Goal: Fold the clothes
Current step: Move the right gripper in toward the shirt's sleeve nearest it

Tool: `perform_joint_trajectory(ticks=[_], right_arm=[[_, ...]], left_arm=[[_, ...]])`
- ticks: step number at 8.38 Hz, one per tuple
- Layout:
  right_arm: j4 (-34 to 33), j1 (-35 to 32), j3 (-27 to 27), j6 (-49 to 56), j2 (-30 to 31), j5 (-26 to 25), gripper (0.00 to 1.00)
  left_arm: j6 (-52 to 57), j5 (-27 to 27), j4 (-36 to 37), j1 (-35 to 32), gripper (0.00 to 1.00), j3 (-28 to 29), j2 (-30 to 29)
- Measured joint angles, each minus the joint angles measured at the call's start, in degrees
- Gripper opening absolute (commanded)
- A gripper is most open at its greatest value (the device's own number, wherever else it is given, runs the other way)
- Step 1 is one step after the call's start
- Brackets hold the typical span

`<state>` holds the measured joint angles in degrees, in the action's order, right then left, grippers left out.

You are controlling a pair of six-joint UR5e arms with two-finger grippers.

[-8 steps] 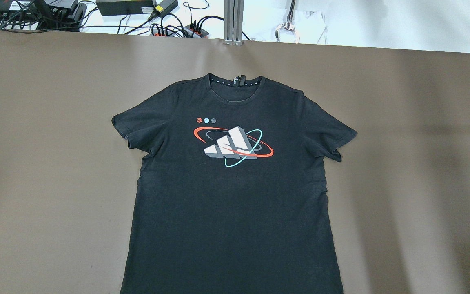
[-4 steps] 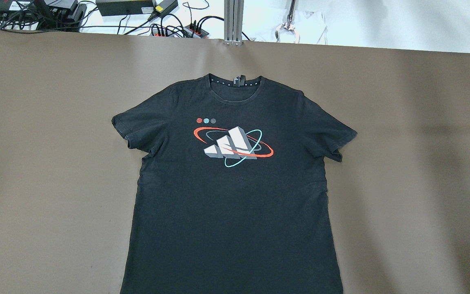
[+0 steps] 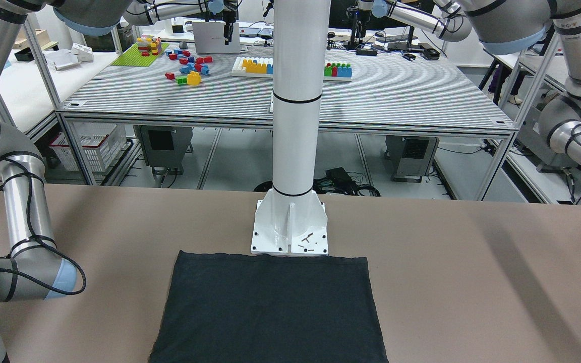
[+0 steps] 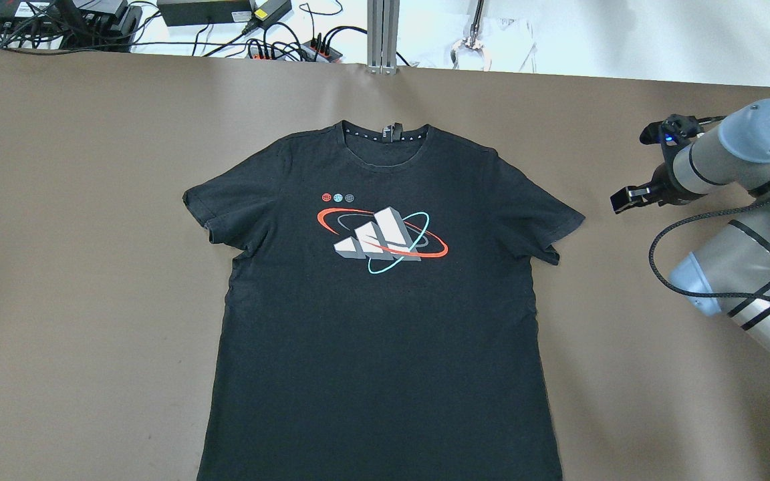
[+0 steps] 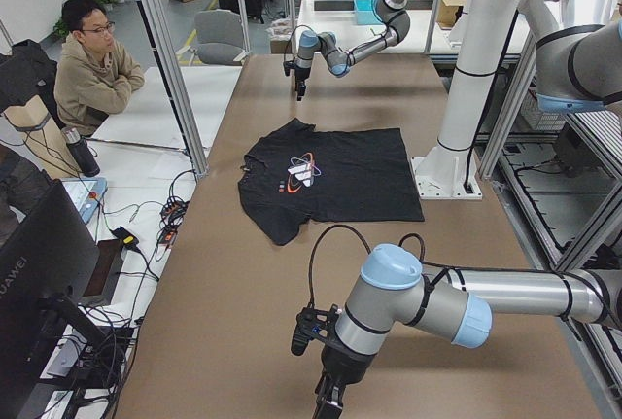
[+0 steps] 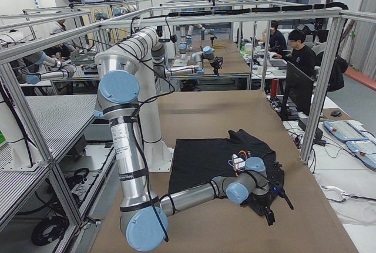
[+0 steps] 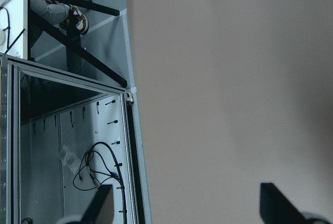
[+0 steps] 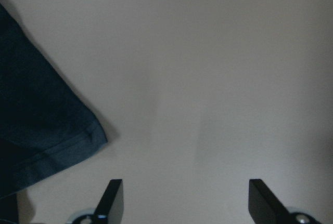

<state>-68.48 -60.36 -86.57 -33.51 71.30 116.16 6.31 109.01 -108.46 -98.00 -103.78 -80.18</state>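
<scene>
The clothes are one black T-shirt [image 4: 385, 321] lying flat and face up on the brown table [image 4: 77, 200], collar at the far side, with a white, red and teal print [image 4: 385, 240] on the chest. My right gripper [image 4: 625, 199] hovers just off the shirt's right sleeve [image 4: 545, 220]. Its wrist view shows the gripper [image 8: 184, 203] open over bare table, with the sleeve hem [image 8: 62, 146] to its left. My left gripper [image 7: 190, 206] is open above the table's left end, near the edge [image 7: 134, 130], far from the shirt. It holds nothing.
Cables and power bricks [image 4: 224, 17] and an aluminium post [image 4: 382, 33] lie beyond the table's far edge. The white pedestal [image 3: 290, 237] stands at the shirt's bottom hem. A person [image 5: 92, 69] sits beside the table's far side.
My right arm has come into the overhead view from the right edge and moved left toward the shirt's right sleeve. The shirt has not moved.
</scene>
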Motion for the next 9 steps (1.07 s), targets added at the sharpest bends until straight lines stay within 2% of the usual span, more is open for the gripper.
perform_joint_trajectory(ticks=[2,5,6,8,9], right_arm=[[0.01,0.7,4.73,-0.57,-3.26,4.05,0.78],[0.3,1.45,9.38,-2.22,-7.06,7.08,0.78],[1.73,1.79,11.32,-2.7,-7.87,7.32,0.75],[5.46,2.18,14.99,-3.12,-8.4,7.34,0.62],[6.22,2.23,15.79,-3.32,-8.47,7.34,0.6]], left_arm=[[-0.12,-0.07,0.0,0.0,1.0,0.13,-0.02],[-0.06,0.17,-0.11,0.0,1.0,0.63,-0.05],[-0.05,0.21,-0.15,0.0,1.0,0.65,-0.06],[-0.1,0.24,-0.16,0.04,1.0,0.62,-0.11],[-0.13,0.24,-0.13,0.04,1.0,0.56,-0.18]])
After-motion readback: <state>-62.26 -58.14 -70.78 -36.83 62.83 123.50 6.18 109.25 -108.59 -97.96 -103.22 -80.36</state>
